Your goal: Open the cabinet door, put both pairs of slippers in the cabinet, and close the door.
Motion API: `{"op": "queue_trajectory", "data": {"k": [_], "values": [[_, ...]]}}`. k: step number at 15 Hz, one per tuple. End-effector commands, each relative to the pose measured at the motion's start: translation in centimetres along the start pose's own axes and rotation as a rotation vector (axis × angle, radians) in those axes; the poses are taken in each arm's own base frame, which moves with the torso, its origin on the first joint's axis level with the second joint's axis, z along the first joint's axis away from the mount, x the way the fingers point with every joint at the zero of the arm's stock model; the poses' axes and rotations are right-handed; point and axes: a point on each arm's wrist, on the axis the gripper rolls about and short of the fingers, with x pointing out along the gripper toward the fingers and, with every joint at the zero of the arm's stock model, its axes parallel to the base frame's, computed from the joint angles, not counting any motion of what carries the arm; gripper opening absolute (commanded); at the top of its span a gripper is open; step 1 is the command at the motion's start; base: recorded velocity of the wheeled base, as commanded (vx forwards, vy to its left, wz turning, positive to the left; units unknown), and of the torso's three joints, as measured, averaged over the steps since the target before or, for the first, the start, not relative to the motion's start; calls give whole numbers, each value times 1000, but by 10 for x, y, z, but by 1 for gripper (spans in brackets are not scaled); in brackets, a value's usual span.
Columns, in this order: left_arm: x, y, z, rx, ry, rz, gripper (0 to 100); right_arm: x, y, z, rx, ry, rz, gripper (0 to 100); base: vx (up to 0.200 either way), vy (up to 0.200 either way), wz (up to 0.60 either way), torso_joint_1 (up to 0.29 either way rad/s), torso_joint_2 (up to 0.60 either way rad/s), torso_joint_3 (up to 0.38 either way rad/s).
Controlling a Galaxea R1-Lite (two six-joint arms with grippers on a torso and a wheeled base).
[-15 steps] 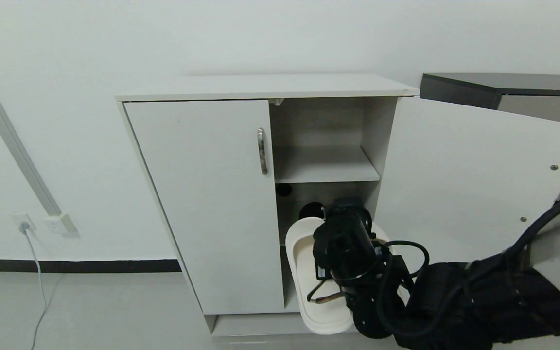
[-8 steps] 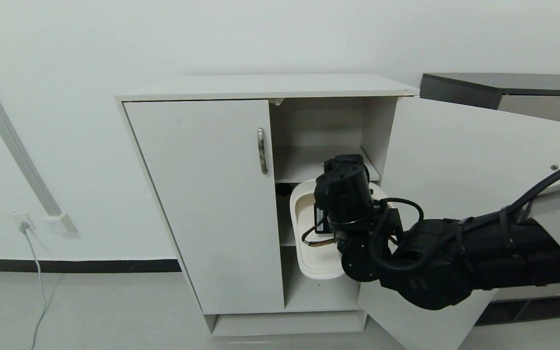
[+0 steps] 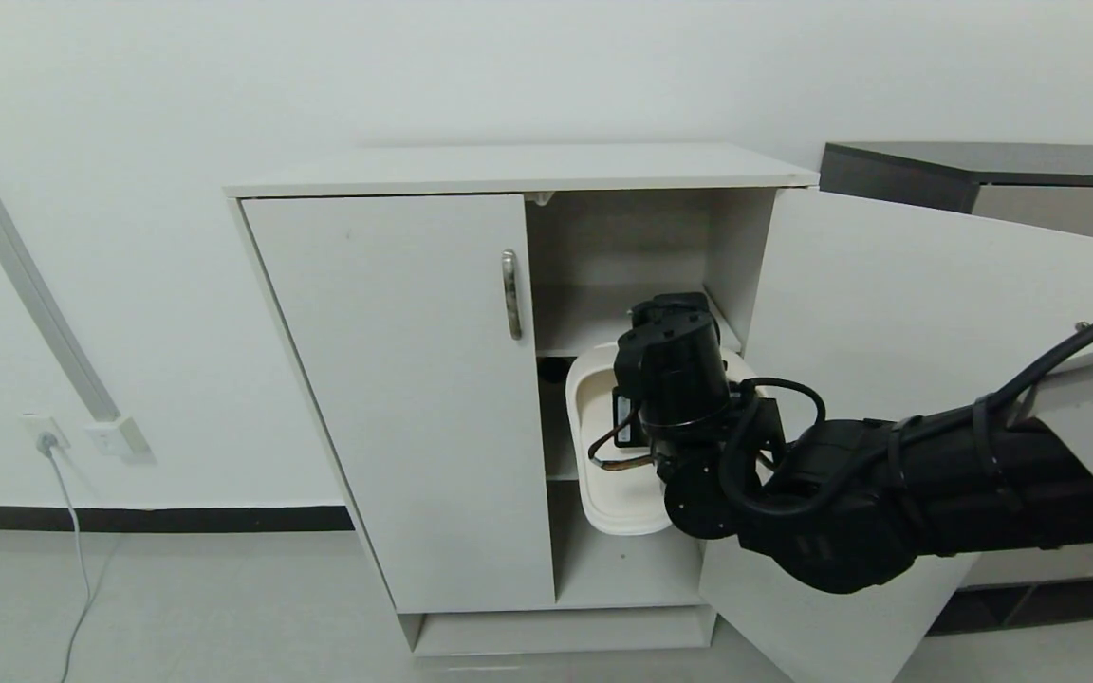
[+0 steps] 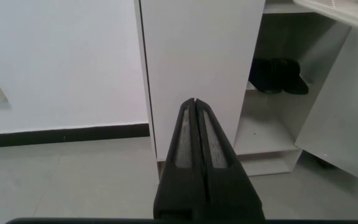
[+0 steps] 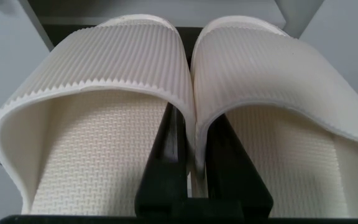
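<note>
A white cabinet stands against the wall with its right door swung open and its left door closed. My right gripper is shut on a pair of cream slippers, held level in front of the open side, just below the upper shelf. In the right wrist view the gripper pinches the inner edges of both cream slippers together. A pair of black slippers sits on a shelf inside. My left gripper is shut and empty, low before the closed door.
The closed door has a metal handle. A dark-topped counter stands to the right, behind the open door. A wall socket with a cable and a slanted wall duct are to the left. Bare floor lies before the cabinet.
My right arm has lifted the cream slippers from near the cabinet's bottom up to the height of the middle compartment, then edged slightly higher and inward.
</note>
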Motion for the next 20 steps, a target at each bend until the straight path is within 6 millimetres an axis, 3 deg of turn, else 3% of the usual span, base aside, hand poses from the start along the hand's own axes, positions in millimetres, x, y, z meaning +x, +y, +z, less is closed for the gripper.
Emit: {"op": "queue_trajectory", "data": {"k": [1,12,16,20], "values": [[0,0,0,0,0,0,0,-1,0,1,2,-3,1,0,200,0,0,2,-2,2],[0,0,0,0,0,1,0,-1,-2,-3,-15,7,-2,0,200,0,0,2,2,2],[0,0,0,-3,0,1,0,4,-3,-5,-14,15,14,0,0,0,0,0,0,0],[0,0,0,-3,-2,1,0,23,-8,-4,-15,38,92,0,0,0,0,0,0,0]]}}
